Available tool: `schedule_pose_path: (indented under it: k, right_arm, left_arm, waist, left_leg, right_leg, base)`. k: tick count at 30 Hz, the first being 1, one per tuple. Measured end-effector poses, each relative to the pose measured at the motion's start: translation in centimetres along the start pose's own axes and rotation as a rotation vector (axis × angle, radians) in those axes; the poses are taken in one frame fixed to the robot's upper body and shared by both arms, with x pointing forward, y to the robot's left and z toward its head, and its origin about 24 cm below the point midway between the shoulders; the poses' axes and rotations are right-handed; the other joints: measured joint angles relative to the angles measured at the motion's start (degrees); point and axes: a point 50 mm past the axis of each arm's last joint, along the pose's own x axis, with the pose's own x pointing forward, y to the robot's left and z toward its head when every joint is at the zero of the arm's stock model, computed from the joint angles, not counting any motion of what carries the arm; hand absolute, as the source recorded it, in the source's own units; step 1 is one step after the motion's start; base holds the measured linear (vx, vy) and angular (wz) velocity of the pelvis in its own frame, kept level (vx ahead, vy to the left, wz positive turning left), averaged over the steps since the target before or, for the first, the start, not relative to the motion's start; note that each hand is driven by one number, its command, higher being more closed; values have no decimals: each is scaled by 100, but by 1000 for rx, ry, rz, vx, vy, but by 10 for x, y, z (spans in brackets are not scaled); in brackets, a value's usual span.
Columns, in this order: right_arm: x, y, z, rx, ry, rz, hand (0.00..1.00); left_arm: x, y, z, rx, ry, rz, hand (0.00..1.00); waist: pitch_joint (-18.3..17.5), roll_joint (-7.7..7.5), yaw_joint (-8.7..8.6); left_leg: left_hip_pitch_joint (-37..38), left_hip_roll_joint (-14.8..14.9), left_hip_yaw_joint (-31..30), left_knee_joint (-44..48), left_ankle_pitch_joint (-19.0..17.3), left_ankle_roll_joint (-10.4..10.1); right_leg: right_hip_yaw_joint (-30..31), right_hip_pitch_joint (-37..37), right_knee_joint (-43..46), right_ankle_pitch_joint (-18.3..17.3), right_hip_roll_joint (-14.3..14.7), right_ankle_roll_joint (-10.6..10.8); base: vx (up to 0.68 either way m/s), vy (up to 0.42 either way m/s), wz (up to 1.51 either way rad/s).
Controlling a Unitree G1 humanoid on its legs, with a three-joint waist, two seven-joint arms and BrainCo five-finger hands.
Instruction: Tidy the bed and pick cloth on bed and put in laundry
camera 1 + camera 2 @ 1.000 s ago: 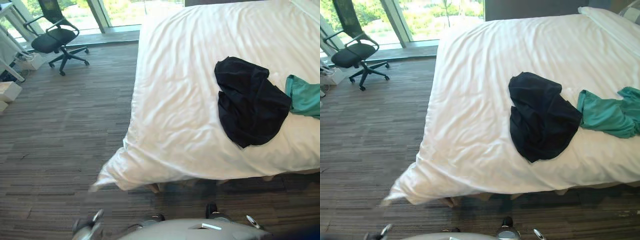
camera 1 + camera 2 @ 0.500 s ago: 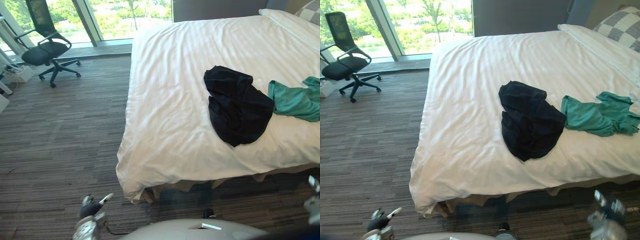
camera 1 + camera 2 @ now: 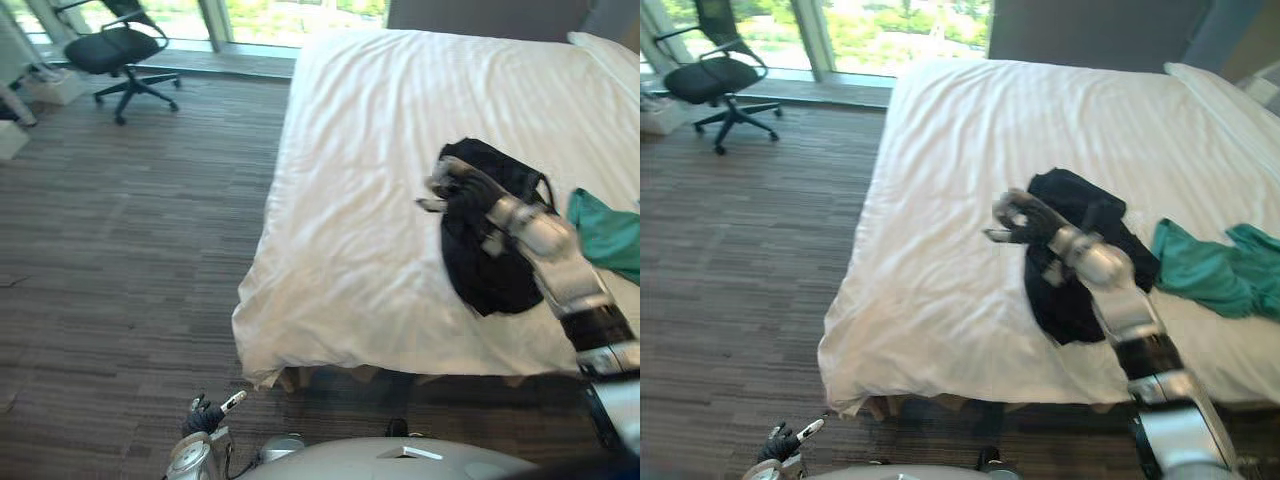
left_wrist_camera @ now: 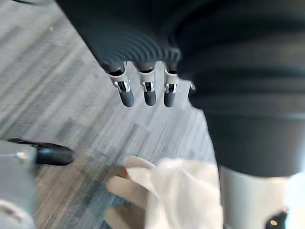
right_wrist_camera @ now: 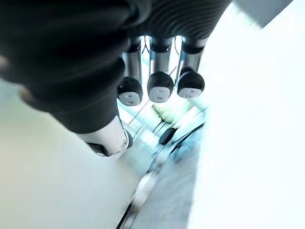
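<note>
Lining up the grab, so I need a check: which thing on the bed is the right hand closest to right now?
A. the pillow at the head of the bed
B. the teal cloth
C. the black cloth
C: the right hand is at the left edge of the black cloth, over the white duvet, while the teal cloth lies beyond the black one.

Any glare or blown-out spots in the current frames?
Right eye view: daylight from the windows behind the office chair; the white duvet is bright but its folds read, the black garment shows little fold detail. Right wrist view: bedding past the right hand is blown out to white. Left wrist view: floor evenly lit.
</note>
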Motion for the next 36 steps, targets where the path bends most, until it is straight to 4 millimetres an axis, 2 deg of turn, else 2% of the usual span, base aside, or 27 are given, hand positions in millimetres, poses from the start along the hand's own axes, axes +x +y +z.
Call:
schedule_pose_path:
  k: [1,2,4,5,7,8,10,12,15,19,21,22,27,28,30,32,34,35,36]
  right_arm:
    - [11,4,5,6,-16,26,100]
    - [31,12,15,16,-46,71,100]
    - [60,18,36,28,-96,117,100]
    - [67,19,42,30,-105,122,100]
    - [89,18,60,26,-128,119,100]
    - [93,17,64,24,-127,115,100]
    - [102,14,73,28,-117,98,100]
    - [107,9,74,46,-89,74,100]
    - [112,4,67,93,-14,35,100]
    - [114,-6,59,104,63,-4,100]
    - [112,-19,51,92,135,-51,100]
    - [111,-21,49,92,150,-60,100]
    - [87,-47,7,176,365,-209,100]
    - [78,-55,-5,221,413,-275,100]
    - [70,-61,-15,255,445,-341,100]
    - [72,-59,-19,278,449,-373,100]
    - [64,-64,-30,347,450,-447,100]
    - [62,-64,-33,360,450,-457,100]
    - [56,-62,-43,390,474,-477,100]
  left_arm:
    - [0,-1,0,15,0,-7,0]
    - [0,-5,1,44,-5,-35,0]
    - [3,-18,10,125,-41,-108,0]
    - [3,-23,13,139,-62,-136,0]
    - [5,-41,30,167,-132,-217,0]
    - [5,-45,35,165,-149,-230,0]
    - [3,-59,56,123,-226,-277,0]
    - [1,-68,67,127,-266,-313,0]
    - [-1,-79,75,122,-272,-357,0]
    - [-5,-95,80,165,-272,-422,0]
    - [-8,-112,88,211,-291,-480,0]
    - [-8,-114,90,213,-293,-489,0]
    - [-22,-158,111,216,-359,-619,0]
    - [-30,-176,113,209,-373,-674,0]
    - [-38,-193,116,217,-387,-724,0]
    - [-45,-206,123,220,-414,-761,0]
    - [-55,-223,124,227,-436,-815,0]
    - [-58,-227,122,231,-435,-825,0]
    - [-59,-230,120,237,-432,-824,0]
  waist:
    - [43,-19,91]
    - [141,-83,226]
    - [482,-168,423]
    - [587,-182,472]
    - [1097,-189,703]
    - [1251,-192,754]
    - [1795,-179,877]
    - [2025,-161,937]
    - [2110,-83,1060]
    - [2246,168,1137]
    - [2322,421,1188]
    - [2319,454,1193]
    - [2402,941,1366]
    - [2417,1089,1405]
    - [2401,1209,1470]
    - [2374,1251,1563]
    - [2315,1342,1694]
    - [2284,1388,1702]
    - [2242,1451,1761]
  left_leg:
    - [-17,-10,-52,0,27,6]
    - [-98,-37,-141,6,88,12]
    - [-338,-78,-436,4,215,27]
    - [-449,-78,-493,5,228,25]
    - [-912,-73,-743,19,378,10]
    - [-1000,-73,-807,19,424,8]
    - [-1313,-111,-1080,111,563,5]
    - [-1560,-168,-1251,179,654,10]
    - [-1909,-244,-1399,274,739,24]
    - [-2308,-366,-1540,515,745,37]
    - [-2686,-413,-1648,598,808,53]
    - [-2759,-416,-1669,599,829,52]
    - [-3529,-482,-1759,603,1079,52]
    - [-3759,-484,-1756,619,1131,49]
    - [-3985,-466,-1749,640,1174,39]
    - [-4233,-406,-1726,701,1186,24]
    - [-4449,-327,-1650,707,1205,-4]
    - [-4492,-312,-1636,707,1218,-8]
    - [-4529,-278,-1535,706,1227,-8]
  right_leg:
    - [-49,11,0,0,-10,0]
    - [-124,-5,0,0,-39,0]
    - [-377,-81,2,-10,-84,9]
    - [-435,-153,3,-11,-92,10]
    - [-662,-624,423,-128,-166,-55]
    - [-709,-740,595,-185,-193,-74]
    - [-938,-1084,1239,-429,-389,-112]
    - [-1092,-1317,1536,-537,-515,-146]
    - [-1222,-1632,1838,-640,-671,-165]
    - [-1328,-1967,2264,-800,-907,-174]
    - [-1454,-2319,2528,-878,-1058,-223]
    - [-1462,-2399,2570,-890,-1076,-232]
    - [-1529,-3234,2991,-973,-1284,-324]
    - [-1530,-3473,3041,-957,-1306,-349]
    - [-1528,-3704,3057,-935,-1298,-385]
    - [-1518,-3940,3049,-916,-1260,-432]
    - [-1564,-4103,2979,-906,-1212,-461]
    - [-1594,-4114,2951,-890,-1201,-476]
    - [-1600,-4139,2908,-855,-1185,-478]
  base:
    - [-58,-3,48]
    - [-105,-12,44]
    - [-160,-31,66]
    - [-190,-19,67]
    - [-186,-4,58]
    - [-173,-8,60]
    - [-159,-9,61]
    - [-102,3,52]
    - [-47,2,32]
    - [-62,9,27]
    - [-112,-12,29]
    - [-123,-35,31]
    - [-92,-45,20]
    - [-81,-44,9]
    - [-73,-44,0]
    - [-61,-51,-6]
    - [-46,-50,8]
    - [-34,-42,13]
    - [-23,-25,3]
